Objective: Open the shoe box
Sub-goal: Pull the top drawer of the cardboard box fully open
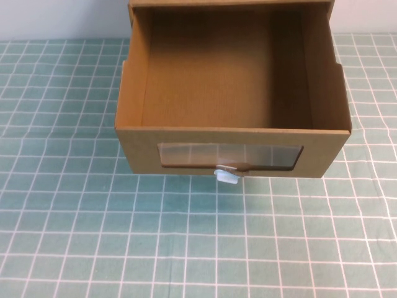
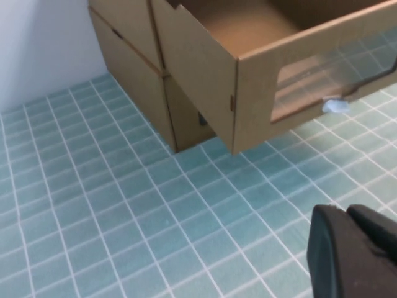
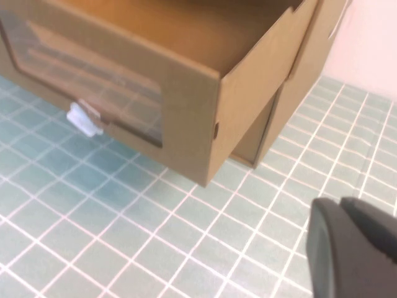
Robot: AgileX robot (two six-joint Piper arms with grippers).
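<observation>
Right pincer (image 3: 341, 208) together, left pincer (image 2: 345, 214) unclear, both over cloth (image 1: 93, 236), shoe box drawer (image 1: 229, 81) extends toward robot

The shoe box drawer (image 1: 232, 152) is jutting forward out of its outer case (image 2: 133, 68) at the far middle of the table (image 1: 93, 236) — a pull tab (image 1: 226, 177) is hanging at the front panel's lower edge. The left gripper (image 2: 355, 251) is hovering well back from the drawer's front left corner, the right gripper (image 3: 356, 248) well back from its front right — both apart from it.
</observation>
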